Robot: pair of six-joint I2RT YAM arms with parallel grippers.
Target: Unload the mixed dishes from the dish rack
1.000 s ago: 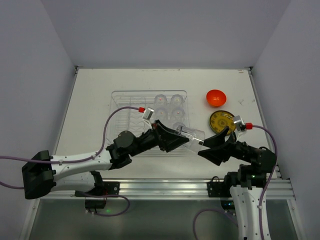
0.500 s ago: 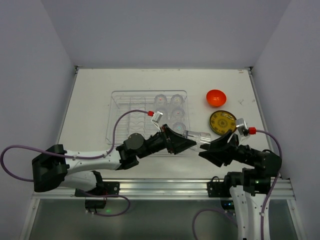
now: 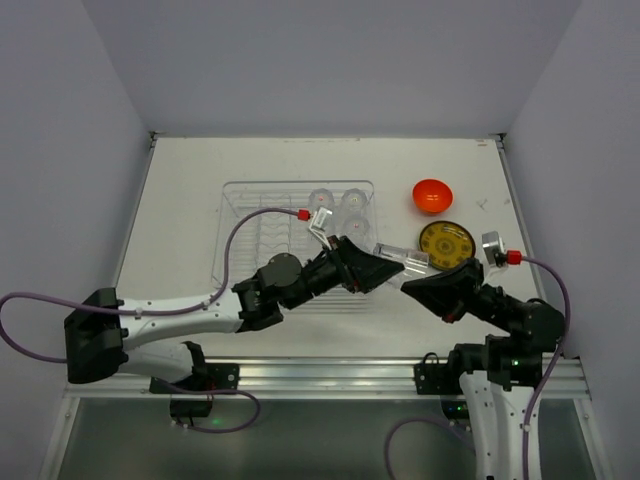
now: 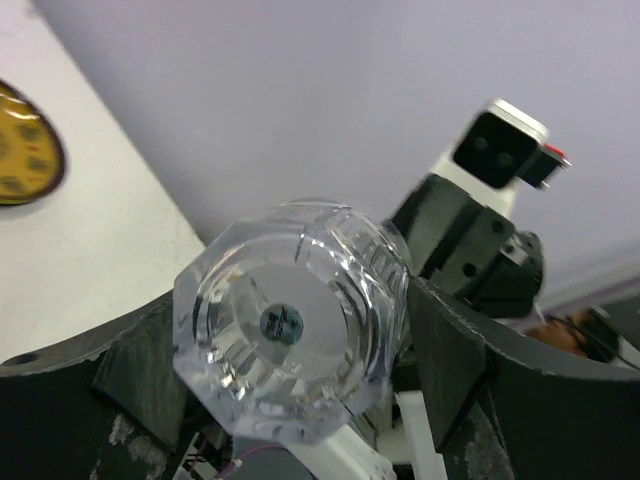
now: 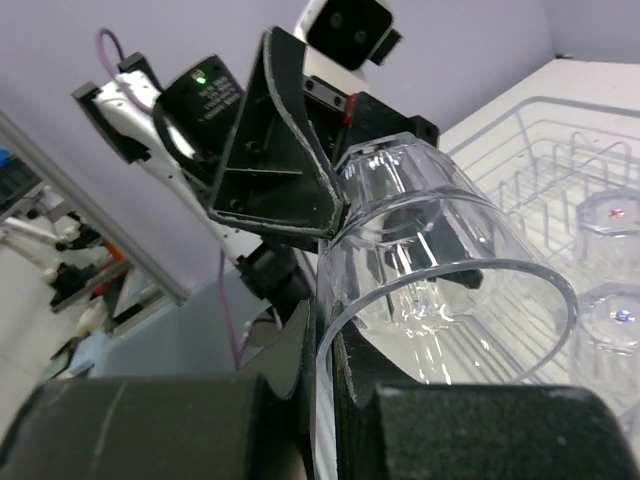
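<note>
A small clear glass cup (image 3: 400,258) is flanked by left gripper (image 3: 383,266) and right gripper (image 3: 410,284); a clear plastic dish rack (image 3: 240,200) is set leftward, a round yellow-patterned plate (image 3: 446,243) behind.

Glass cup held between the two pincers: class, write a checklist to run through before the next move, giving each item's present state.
1. Right pincer shut on the glass cup rim: ok.
2. Left pincer free of the cup's base: cannot tell; its fingers flank it closely.
3. Cup out of the dish rack: ok, held in the air beside it.
4. Clearance over the yellow-patterned plate: ok, the cup is held well above it.
5. Rack emptied: not ok, clear cups stand in it.
</note>
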